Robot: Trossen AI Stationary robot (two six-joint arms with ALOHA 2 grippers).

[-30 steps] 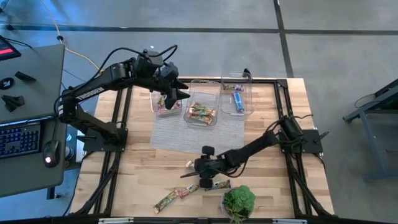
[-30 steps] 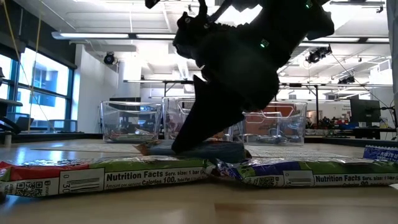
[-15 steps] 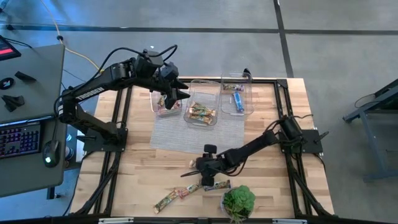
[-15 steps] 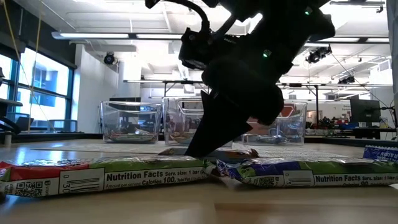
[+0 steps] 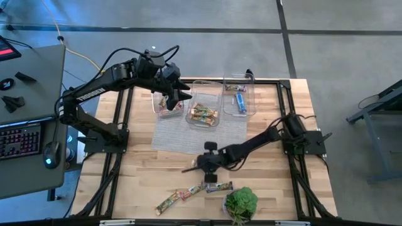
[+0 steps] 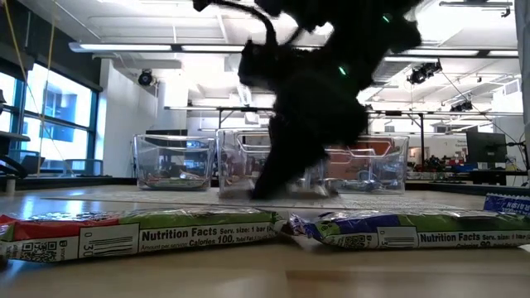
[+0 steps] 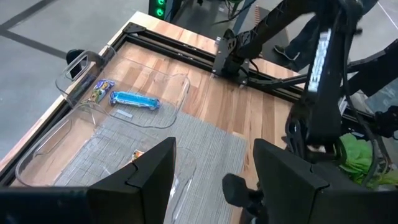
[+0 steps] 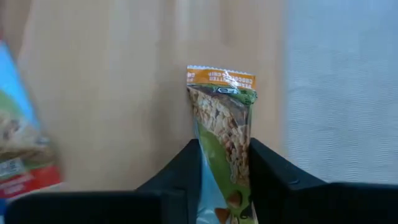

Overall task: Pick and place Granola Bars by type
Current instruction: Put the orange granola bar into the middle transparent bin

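My right gripper (image 5: 196, 166) (image 8: 224, 149) is over the wood near the table's middle, just off the grey mat's near edge, shut on a green-and-orange granola bar (image 8: 222, 118). In the low view it is a dark blur (image 6: 306, 124). Three more bars (image 5: 173, 201) (image 5: 195, 190) (image 5: 218, 186) lie flat by the near edge. My left gripper (image 5: 179, 95) (image 7: 214, 155) hangs open over the left clear bin (image 5: 164, 108), touching nothing. Bars also lie in the middle bin (image 5: 204, 114) and the right bin (image 5: 240, 100). My right gripper pinches the green-and-orange bar between its two fingers (image 8: 186, 168). The fingers grip one end of the bar on its two long sides (image 8: 219, 155) and lie along it. The free end with the orange seal (image 8: 221, 76) sticks out ahead of the fingertips. It looks close to the wood.
A leafy green potted plant (image 5: 240, 202) stands at the near edge, right of the loose bars. The grey mat (image 5: 188, 135) lies under the three bins at the far side. In the low view two bars (image 6: 141, 236) (image 6: 397, 232) lie close in front. Black frame rails (image 5: 282, 100) border the table.
My right gripper has closed on the bar and moved a little toward the far edge. The bar, flat on the table a second ago, is now in its grip.
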